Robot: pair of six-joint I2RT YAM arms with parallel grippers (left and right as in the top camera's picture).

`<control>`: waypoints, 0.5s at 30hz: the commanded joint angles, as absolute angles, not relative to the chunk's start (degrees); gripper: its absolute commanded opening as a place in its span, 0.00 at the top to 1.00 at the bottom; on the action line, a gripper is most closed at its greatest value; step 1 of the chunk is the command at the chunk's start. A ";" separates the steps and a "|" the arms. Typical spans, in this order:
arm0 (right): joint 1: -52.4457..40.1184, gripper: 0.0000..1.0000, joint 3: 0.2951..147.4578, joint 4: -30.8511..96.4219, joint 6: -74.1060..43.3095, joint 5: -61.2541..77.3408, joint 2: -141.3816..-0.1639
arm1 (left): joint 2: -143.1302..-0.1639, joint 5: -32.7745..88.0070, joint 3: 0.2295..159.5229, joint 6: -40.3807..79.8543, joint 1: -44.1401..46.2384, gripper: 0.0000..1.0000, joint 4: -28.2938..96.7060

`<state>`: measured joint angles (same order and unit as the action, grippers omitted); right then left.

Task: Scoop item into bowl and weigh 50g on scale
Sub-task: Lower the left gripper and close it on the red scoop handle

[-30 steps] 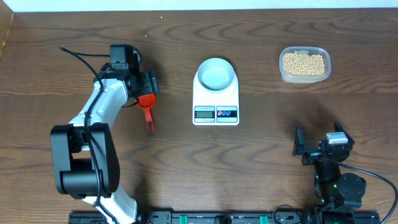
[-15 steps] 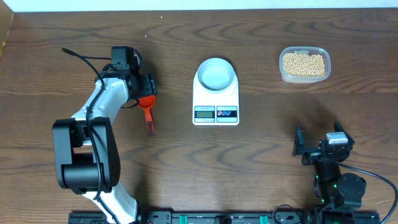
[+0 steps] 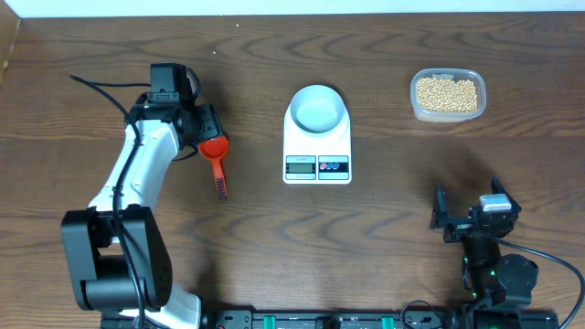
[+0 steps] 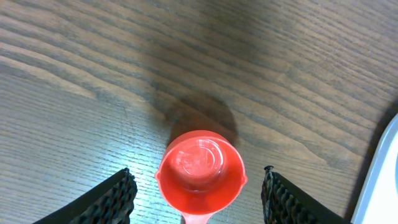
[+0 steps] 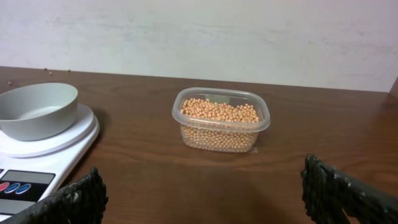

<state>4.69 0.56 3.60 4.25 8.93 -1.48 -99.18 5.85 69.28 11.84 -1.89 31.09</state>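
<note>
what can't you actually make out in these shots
- Weight reading on the flat white rectangular kitchen scale: its grey display is too small to read in the overhead view and lies beyond the left edge in the right wrist view.
- Handle of the red plastic scoop: cut off by the bottom edge in the left wrist view.
- Inside of the small pale blue-white bowl: hidden by its own wall in the right wrist view.
</note>
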 commanded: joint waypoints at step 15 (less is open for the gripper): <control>4.40 0.01 0.32 3.62 4.95 8.49 -1.13 | -108.42 5.37 68.10 11.14 -5.45 0.49 30.13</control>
